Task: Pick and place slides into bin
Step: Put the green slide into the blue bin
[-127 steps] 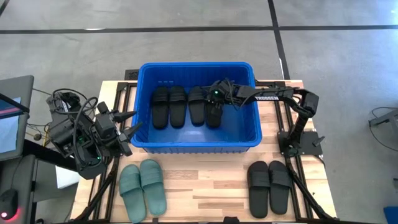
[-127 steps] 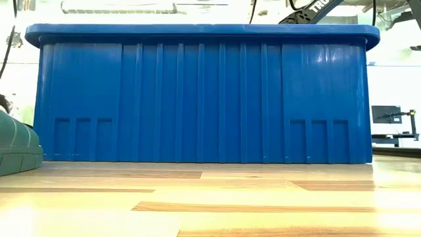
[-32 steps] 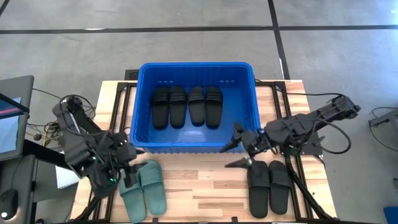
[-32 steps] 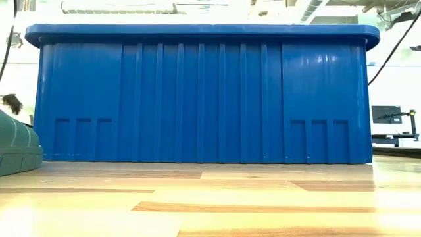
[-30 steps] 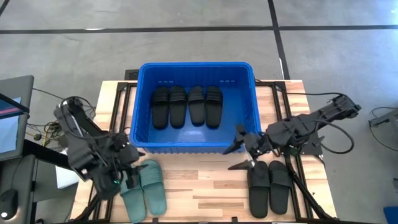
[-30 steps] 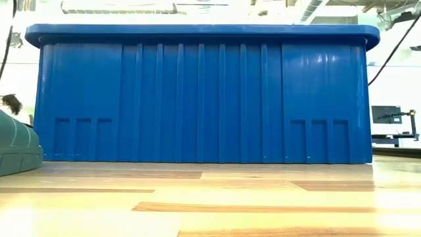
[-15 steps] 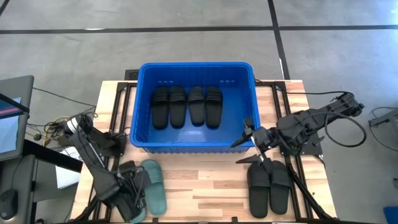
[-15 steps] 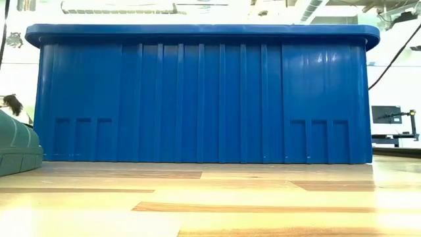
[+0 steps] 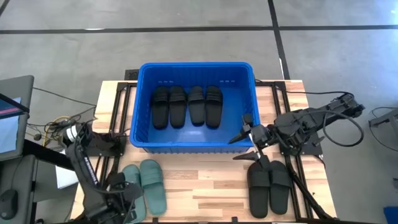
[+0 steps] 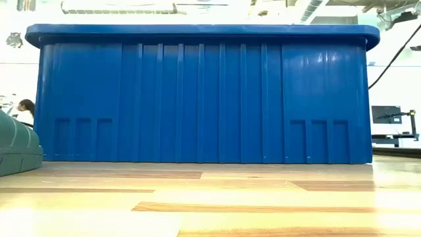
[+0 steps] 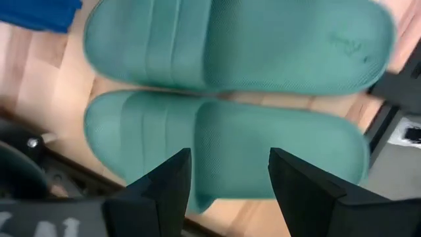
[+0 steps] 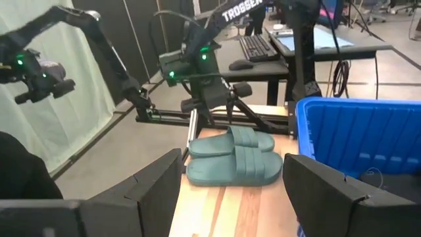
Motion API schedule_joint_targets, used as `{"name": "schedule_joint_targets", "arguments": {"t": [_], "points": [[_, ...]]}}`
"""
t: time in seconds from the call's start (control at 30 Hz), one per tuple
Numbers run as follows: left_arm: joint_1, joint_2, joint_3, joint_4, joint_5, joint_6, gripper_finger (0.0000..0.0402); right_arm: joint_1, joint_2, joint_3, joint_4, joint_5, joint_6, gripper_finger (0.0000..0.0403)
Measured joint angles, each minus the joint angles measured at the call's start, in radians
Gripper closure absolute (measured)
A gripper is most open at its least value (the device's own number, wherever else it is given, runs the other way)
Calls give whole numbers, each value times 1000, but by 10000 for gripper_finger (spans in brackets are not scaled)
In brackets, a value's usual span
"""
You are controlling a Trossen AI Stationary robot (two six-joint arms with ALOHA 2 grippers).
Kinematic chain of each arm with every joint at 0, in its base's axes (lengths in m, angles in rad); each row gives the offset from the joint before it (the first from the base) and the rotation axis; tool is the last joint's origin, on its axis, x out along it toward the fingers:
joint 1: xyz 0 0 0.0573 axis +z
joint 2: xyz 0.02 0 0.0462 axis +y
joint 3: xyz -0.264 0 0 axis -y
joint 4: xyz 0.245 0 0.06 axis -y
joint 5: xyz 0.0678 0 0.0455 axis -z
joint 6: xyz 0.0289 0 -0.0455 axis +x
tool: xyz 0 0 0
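Four black slides [image 9: 186, 106] lie side by side, soles down, in the blue bin [image 9: 140, 112]. Two green slides [image 9: 151, 185] lie on the table's near left, and two black slides [image 9: 268, 185] on its near right. My left gripper [image 11: 230, 184] is open and points down over the left green slide [image 11: 230, 138], one finger on either side of its middle. My right gripper [image 9: 233, 150] is open near the bin's near right corner, above the black pair's far end, with nothing in it. The low view shows the bin's near wall [image 10: 197, 99] and one green slide's end [image 10: 16, 148].
Both arms' black mounts and frame rails run along the table's left and right edges [image 9: 298, 146]. Bare wood [image 9: 205, 186] lies between the two pairs on the table. A monitor [image 9: 12, 118] and cables stand off the table's left side. A person [image 10: 25, 112] is seen far behind.
My left gripper has gone toward the table's near edge, from the bin's near left corner to above the left green slide, and now points down at it. My right gripper has risen out of the bin and gone toward the table's near edge and a little to the right. No slide has moved.
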Motion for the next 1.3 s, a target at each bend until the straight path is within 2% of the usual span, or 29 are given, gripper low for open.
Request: {"name": "schedule_joint_targets", "arguments": {"t": [0.3, 0.77, 0.9, 1.2, 1.3], "points": [[-71, 55, -18, -114, -18, -20, 209, -15, 30, -1, 12, 8, 9, 154], [-76, 139, -102, -26, -21, -10, 209, -17, 70, -2, 66, 19, 26, 154], [-75, 161, -105, -76, -7, -18, 209, -18, 72, 0, 76, 20, 28, 154], [-83, 177, -150, -76, -2, -51, 209, -32, 72, 0, 77, 23, 44, 154], [-78, 177, -165, -78, 12, -60, 221, -32, 72, 0, 76, 23, 44, 154]]}}
